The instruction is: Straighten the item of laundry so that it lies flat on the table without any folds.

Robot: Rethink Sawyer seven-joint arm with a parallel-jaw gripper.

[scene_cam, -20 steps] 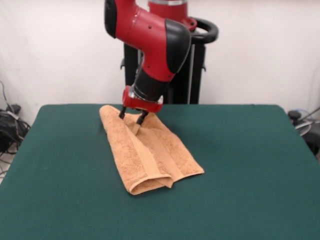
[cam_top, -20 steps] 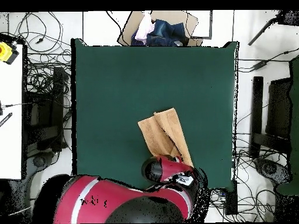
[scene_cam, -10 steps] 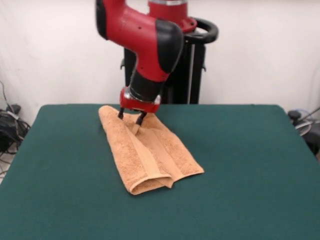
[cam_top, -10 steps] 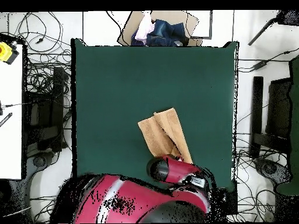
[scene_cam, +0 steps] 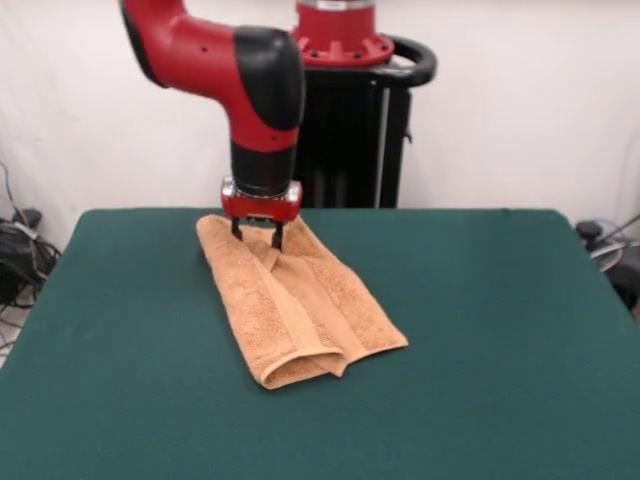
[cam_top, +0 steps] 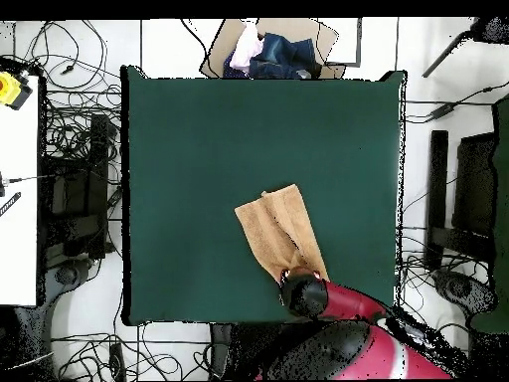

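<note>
Where front view faces arm, gripper sits at towel's far end, fingers fully open, nothing visibly pinched. Towel folded lengthwise, left of table centre. Soft, limp, light terry; best grasped at top layer's corner or edge.

Overhead: towel near base-side edge; wide bare table beyond for unfolding.

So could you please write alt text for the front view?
A folded peach towel lies on a green table. A red arm's gripper stands upright at the towel's far end, its open fingers down on the cloth.
</note>
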